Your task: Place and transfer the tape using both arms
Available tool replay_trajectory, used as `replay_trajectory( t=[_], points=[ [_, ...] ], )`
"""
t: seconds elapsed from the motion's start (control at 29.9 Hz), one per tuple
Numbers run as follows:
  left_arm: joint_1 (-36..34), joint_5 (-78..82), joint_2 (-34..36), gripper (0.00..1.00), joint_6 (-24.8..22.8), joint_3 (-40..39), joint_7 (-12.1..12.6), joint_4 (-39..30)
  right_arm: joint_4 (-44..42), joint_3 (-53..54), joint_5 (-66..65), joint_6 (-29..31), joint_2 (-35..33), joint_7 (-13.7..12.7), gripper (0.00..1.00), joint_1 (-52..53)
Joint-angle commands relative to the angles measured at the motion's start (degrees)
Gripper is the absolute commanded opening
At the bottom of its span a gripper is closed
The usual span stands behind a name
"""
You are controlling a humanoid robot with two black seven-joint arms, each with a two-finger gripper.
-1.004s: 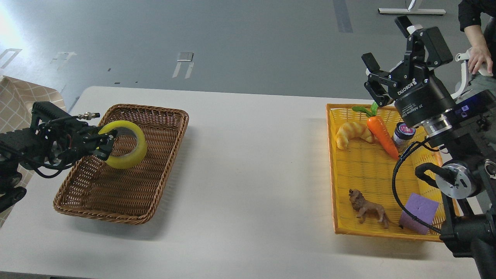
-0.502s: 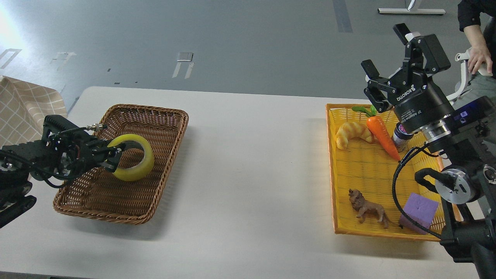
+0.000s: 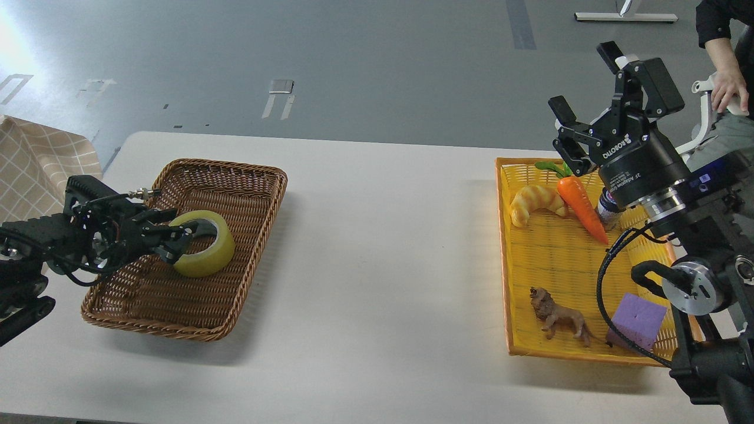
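Note:
The yellow tape roll [image 3: 207, 252] lies flat in the brown wicker basket [image 3: 235, 176] at the left of the table, its grey core facing up. My left gripper [image 3: 180, 241] reaches in over the basket's left rim. Its fingers stand apart at the roll's left wall, one at the core hole and one outside, so it looks open. My right gripper [image 3: 583, 79] is open and empty. It is held high above the far end of the yellow basket [image 3: 505, 259], far from the tape.
The yellow basket holds a croissant toy [image 3: 535, 202], a carrot [image 3: 580, 203], a small jar [image 3: 608, 207], a lion figure [image 3: 558, 318] and a purple block [image 3: 636, 323]. A checked cloth [image 3: 35, 162] lies at the far left. A person's hand [image 3: 727, 88] is at the upper right.
My left gripper has lowered the tape into the wicker basket. The roll has tipped from tilted in the fingers to lying flat, and the fingers have parted. The right gripper has barely shifted.

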Motion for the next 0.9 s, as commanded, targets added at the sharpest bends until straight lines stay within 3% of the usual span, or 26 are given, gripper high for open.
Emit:
replay_trajectory(
  t=[0.0,0.2,0.33,0.37,0.54,0.7,0.87],
  points=[
    [0.0,0.0,0.07,0.97,0.68,-0.01,-1.61,1.23,0.02,-0.09,0.02,0.0,0.11,0.0,1.0,-0.05],
    [-1.14,-1.14,-0.01,0.97,5.5,-1.68,-1.79,3.61,-0.07,0.0,0.02,0.0,0.29,0.0,1.0,-0.23],
    [-6.57,-18.48,-6.14,0.98,12.71,-4.66,-1.88,3.26,-0.34,0.09,-0.07,0.0,0.2,0.0,1.0,0.03],
    [-6.59,-18.55,-6.17,0.98,12.72,-4.67,-1.88,3.26,-0.34,0.09,-0.07,0.0,0.2,0.0,1.0,0.03],
    [-12.39,-47.76,-10.72,0.98,12.98,-5.28,-1.26,1.25,-0.34,0.0,-0.07,0.0,-0.15,0.09,1.0,0.73],
    [-11.52,-63.95,-16.78,0.98,13.16,-11.41,-1.0,-3.76,-0.16,-0.09,-0.16,0.17,-0.24,0.18,1.0,1.18],
    [-8.18,-68.29,-24.69,0.98,12.37,-18.97,-1.08,-5.79,-0.07,-0.09,-0.16,0.26,-0.24,0.44,1.0,2.58]
  ],
)
